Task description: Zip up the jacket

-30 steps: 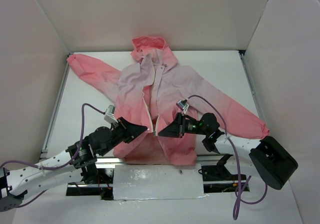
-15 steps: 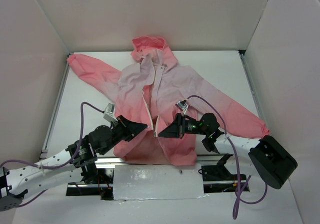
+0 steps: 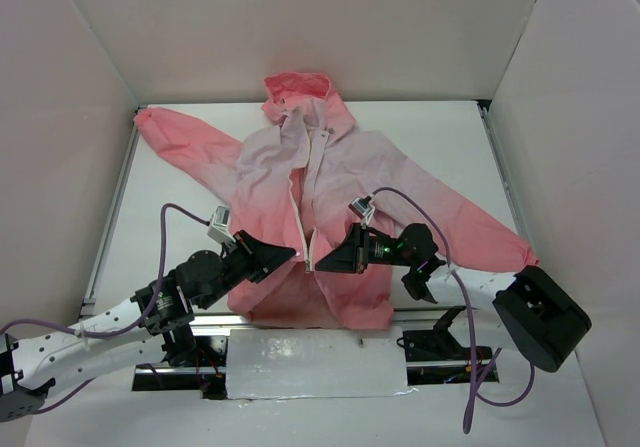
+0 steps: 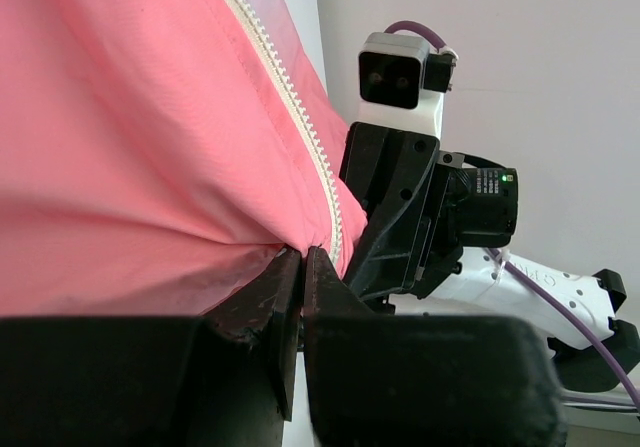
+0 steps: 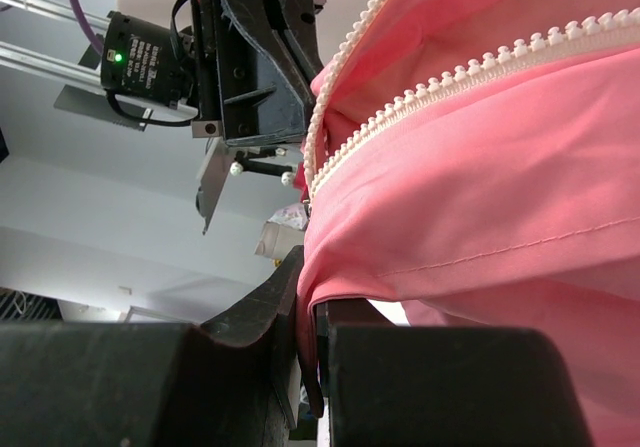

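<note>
The jacket (image 3: pixel 352 167) lies flat on its back on the white table, hood away from me, sleeves spread, coral pink fading to pale lilac at the chest. Its white zipper (image 3: pixel 309 182) stands apart down the front. My left gripper (image 3: pixel 292 255) is shut on the jacket's left front panel near the hem, beside the zipper teeth (image 4: pixel 292 102); the pinch shows in the left wrist view (image 4: pixel 302 259). My right gripper (image 3: pixel 320 264) faces it a short way off, shut on the right panel's lower edge (image 5: pixel 306 292), with both zipper rows (image 5: pixel 470 65) above.
White walls close in the table (image 3: pixel 170 217) on three sides. A metal rail and a foil-covered plate (image 3: pixel 315 362) run along the near edge between the arm bases. The right arm's black elbow joint sits at the right, with purple cables looping off both wrists.
The right arm has risen slightly. The left arm has risen slightly too.
</note>
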Robot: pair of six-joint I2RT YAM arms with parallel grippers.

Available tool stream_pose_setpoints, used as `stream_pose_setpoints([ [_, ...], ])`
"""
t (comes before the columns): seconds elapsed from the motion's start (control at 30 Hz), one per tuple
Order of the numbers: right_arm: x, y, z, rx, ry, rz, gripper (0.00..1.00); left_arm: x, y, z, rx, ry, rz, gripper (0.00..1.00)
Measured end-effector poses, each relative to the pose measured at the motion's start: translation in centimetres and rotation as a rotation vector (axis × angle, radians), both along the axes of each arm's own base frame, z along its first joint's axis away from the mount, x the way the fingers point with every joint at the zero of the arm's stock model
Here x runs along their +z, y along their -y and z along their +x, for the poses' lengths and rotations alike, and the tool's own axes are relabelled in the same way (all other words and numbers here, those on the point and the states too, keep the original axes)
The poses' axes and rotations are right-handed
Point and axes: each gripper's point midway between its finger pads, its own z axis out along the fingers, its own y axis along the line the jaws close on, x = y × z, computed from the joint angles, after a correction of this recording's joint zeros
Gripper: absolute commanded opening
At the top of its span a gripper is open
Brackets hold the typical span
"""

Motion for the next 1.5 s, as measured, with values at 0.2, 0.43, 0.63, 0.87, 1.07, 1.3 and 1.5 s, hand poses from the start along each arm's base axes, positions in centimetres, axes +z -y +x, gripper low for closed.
stream_pose_setpoints([
  [0.2, 0.43, -0.07, 0.03, 0.005, 0.007, 0.01, 0.0, 0.11, 0.0, -0.03, 0.0, -0.004, -0.009, 0.0],
  [0.43, 0.57, -0.06, 0.09, 0.006, 0.011, 0.013, 0.0, 0.44, -0.13, -0.13, 0.002, -0.006, -0.025, 0.0],
  [0.63, 0.57, 0.03, 0.29, -0.001, 0.011, 0.012, 0.0, 0.4, -0.16, -0.14, 0.002, -0.006, -0.024, 0.0],
  [0.87, 0.57, 0.23, 0.63, -0.011, 0.013, 0.011, 0.0, 0.4, -0.22, -0.17, 0.002, -0.007, -0.023, 0.0],
  [1.07, 0.7, 0.29, 0.73, -0.013, 0.019, 0.013, 0.0, 0.26, -0.24, -0.18, 0.002, -0.009, -0.018, 0.0],
  [1.3, 0.86, 0.25, 0.78, -0.011, 0.025, 0.014, 0.0, 0.05, -0.27, -0.16, 0.004, -0.013, -0.011, 0.0],
  [1.5, 0.8, 0.27, 0.74, -0.011, 0.033, 0.01, 0.0, -0.13, -0.58, 0.18, 0.029, -0.012, -0.001, 0.0],
])
